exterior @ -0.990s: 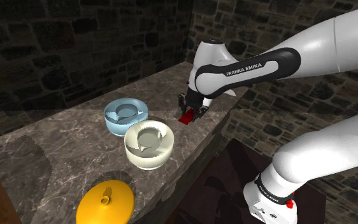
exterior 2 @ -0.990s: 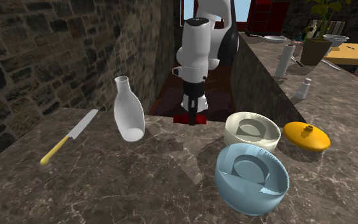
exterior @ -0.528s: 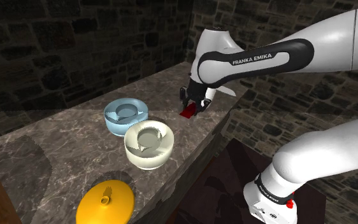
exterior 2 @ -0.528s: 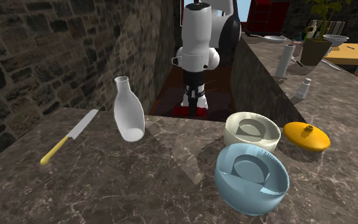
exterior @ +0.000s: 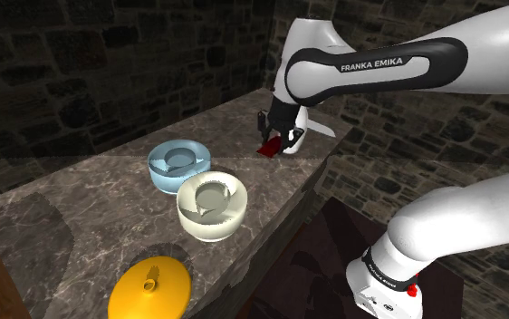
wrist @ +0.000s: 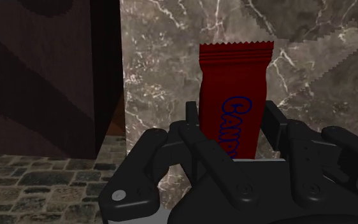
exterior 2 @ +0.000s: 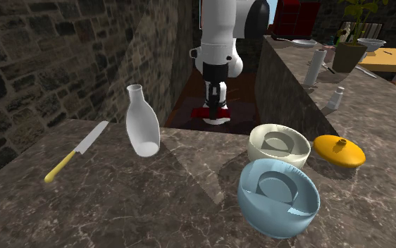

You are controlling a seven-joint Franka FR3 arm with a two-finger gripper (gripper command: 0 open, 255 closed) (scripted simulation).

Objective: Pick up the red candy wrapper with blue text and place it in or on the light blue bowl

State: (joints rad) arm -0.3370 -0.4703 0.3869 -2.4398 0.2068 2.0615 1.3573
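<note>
Hand (wrist: 232, 127) clasps red wrapper (wrist: 235, 76), zigzag-crimped end, over veined marble counter (wrist: 165, 51).

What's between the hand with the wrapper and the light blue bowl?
In the shoulder view, only bare marble counter lies between the hand, clasping the red candy wrapper, and the light blue bowl. The cream bowl sits beside that stretch.

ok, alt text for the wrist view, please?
A red candy wrapper with blue lettering is clasped between the two fingers of the black gripper, over a marbled countertop. Past the counter's edge is a dark brown panel.
</note>
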